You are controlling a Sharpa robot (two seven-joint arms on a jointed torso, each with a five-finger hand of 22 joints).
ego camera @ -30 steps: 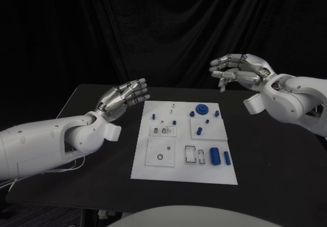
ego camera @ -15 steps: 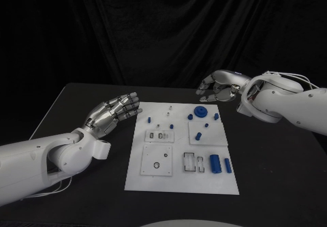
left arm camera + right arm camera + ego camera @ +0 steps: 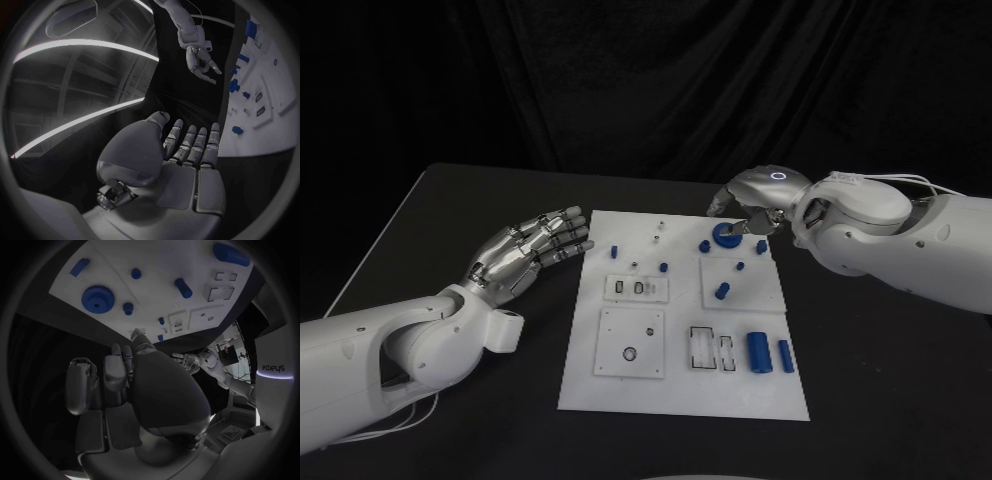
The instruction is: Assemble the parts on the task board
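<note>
Fingers curled in and holding nothing, the right hand hangs over the task board's far right corner, just above the blue gear. The left hand hovers flat, fingers held out straight, over the worktop beside the board's far left edge. Blue pegs stand on the far half; two blue cylinders lie near right, beside rectangular recesses.

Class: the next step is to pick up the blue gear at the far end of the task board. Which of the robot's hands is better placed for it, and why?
The right hand. It hovers at the blue gear, fingers pointing down toward it. The left hand hangs open beside the task board's left edge, farther from the gear.
</note>
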